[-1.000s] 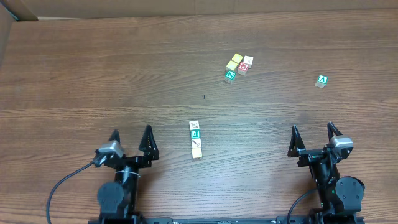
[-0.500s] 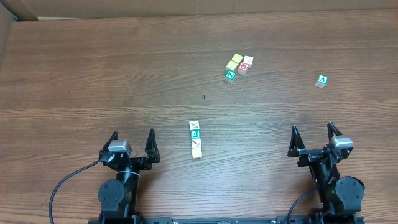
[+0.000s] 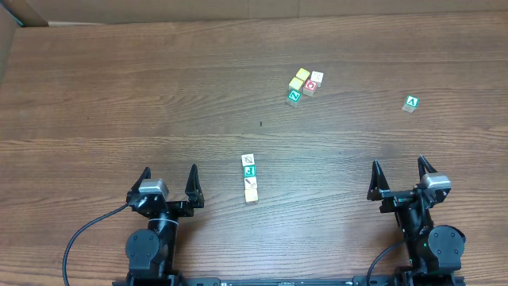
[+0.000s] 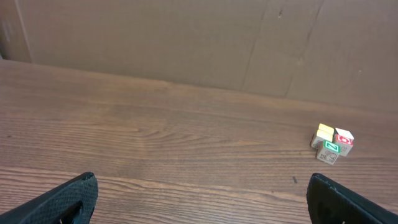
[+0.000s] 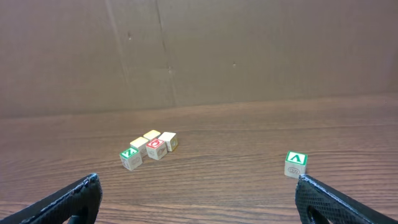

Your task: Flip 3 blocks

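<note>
Four blocks lie in a short column near the table's front middle: a white-faced one [image 3: 248, 160], a teal-green one [image 3: 249, 171], another white-faced one and a pale yellow one [image 3: 252, 194], touching end to end. My left gripper [image 3: 169, 171] stands open to their left, about a gripper's width away, with nothing between its fingers [image 4: 74, 198]. My right gripper [image 3: 398, 164] is open far to their right, also with nothing in it [image 5: 198, 182]. Neither wrist view shows the column.
A cluster of yellow, red and green "Z" cubes [image 3: 303, 85] sits at the back middle, also seen in the left wrist view [image 4: 331, 144] and the right wrist view [image 5: 149, 149]. A green "A" cube [image 3: 411, 102] stands alone at the back right [image 5: 296, 163]. Cardboard walls rise behind the table.
The left gripper has swung slightly right and squared up to face straight back, then held still. The right arm and all blocks have not moved.
</note>
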